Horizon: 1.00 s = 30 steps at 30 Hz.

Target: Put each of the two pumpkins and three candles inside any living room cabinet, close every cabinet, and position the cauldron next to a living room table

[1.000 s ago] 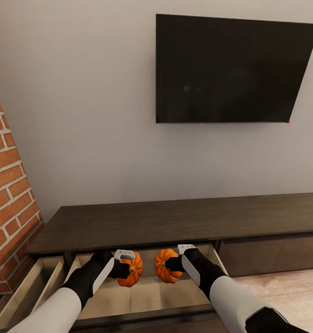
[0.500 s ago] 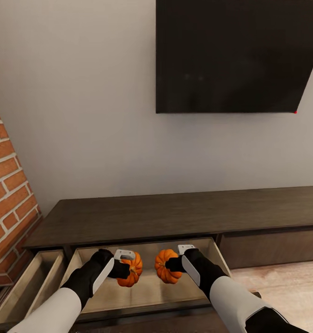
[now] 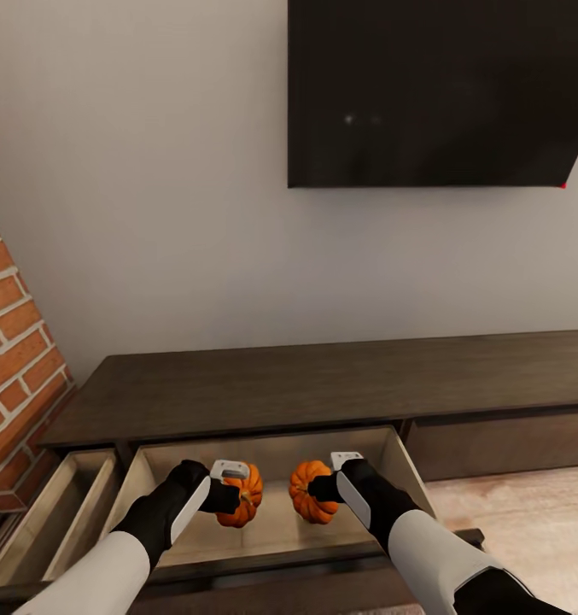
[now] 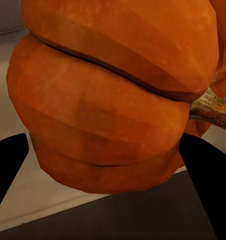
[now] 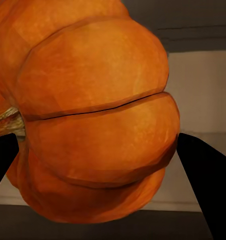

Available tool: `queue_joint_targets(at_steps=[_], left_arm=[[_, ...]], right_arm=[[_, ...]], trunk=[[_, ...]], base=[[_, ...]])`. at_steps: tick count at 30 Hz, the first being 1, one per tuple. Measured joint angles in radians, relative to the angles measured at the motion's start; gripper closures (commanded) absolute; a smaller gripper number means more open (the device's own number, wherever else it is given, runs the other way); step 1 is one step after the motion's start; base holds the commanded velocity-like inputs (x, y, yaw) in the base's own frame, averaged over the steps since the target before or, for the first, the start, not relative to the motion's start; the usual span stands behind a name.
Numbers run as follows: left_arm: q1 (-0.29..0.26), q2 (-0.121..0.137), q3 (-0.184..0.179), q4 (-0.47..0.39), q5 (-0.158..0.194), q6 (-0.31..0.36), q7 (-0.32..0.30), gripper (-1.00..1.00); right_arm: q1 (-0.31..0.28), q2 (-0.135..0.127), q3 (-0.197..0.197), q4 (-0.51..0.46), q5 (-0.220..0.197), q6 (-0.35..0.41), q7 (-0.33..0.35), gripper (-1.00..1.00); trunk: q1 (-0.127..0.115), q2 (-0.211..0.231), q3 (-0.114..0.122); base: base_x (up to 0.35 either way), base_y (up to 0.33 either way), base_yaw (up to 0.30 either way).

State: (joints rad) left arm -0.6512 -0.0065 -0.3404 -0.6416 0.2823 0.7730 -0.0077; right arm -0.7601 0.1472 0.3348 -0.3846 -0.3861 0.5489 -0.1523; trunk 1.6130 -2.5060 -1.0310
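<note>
Low in the middle of the head view, the left gripper (image 3: 230,494) pinches one pumpkin (image 3: 243,494), and the right gripper (image 3: 323,489) pinches the other pumpkin (image 3: 309,502). Both pumpkins hang side by side, a small gap between them, over the pale inside of an open drawer (image 3: 271,534) of the dark cabinet (image 3: 323,389). In the left wrist view the black fingers (image 4: 8,165) press on both sides of the orange ball, and its tan stem (image 4: 213,111) sticks out sideways (so the pumpkin is tipped over).

What could go wrong? The pumpkins are round, so I think they may roll when let go. If they drop from too high, they could bounce and hop over the drawer's front edge (image 3: 323,555) onto the wood floor (image 3: 528,521). The two arms are close together, so they could bump if one swings inward. A second drawer (image 3: 45,521) stands open at the lower left of the head view, and both must be shut later. A pumpkin sitting too tall or too near the front might block the drawer from closing.
</note>
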Motion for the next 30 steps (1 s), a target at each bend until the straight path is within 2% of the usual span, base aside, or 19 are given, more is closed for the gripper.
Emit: queue_joint_targets(at_steps=[15, 21, 27, 30], left_arm=[[0.0, 0.0, 0.0, -0.001, 0.0, -0.013, 0.0, 1.0], [0.0, 0.0, 0.001, -0.003, 0.001, -0.017, 0.001, 1.0], [0.0, 0.0, 0.001, -0.002, -0.001, -0.017, 0.003, 1.0], [0.0, 0.0, 0.002, -0.003, -0.001, -0.021, 0.004, 1.0]], right_arm=[[0.0, -0.004, -0.004, 0.0, -0.005, -0.002, -0.002, 1.0], [0.0, -0.005, -0.006, 0.0, -0.005, -0.003, -0.002, 1.0], [0.0, -0.006, -0.009, 0.0, -0.005, -0.004, -0.002, 1.0], [0.0, -0.007, -0.01, 0.0, -0.005, -0.006, -0.003, 1.0]], trunk=[[0.007, -0.004, -0.058], [0.007, -0.004, -0.058], [0.009, -0.005, -0.081], [0.009, -0.005, -0.081]], base=[[0.0, 0.0, 0.0], [0.0, 0.0, 0.0], [0.0, 0.0, 0.0], [0.0, 0.0, 0.0]])
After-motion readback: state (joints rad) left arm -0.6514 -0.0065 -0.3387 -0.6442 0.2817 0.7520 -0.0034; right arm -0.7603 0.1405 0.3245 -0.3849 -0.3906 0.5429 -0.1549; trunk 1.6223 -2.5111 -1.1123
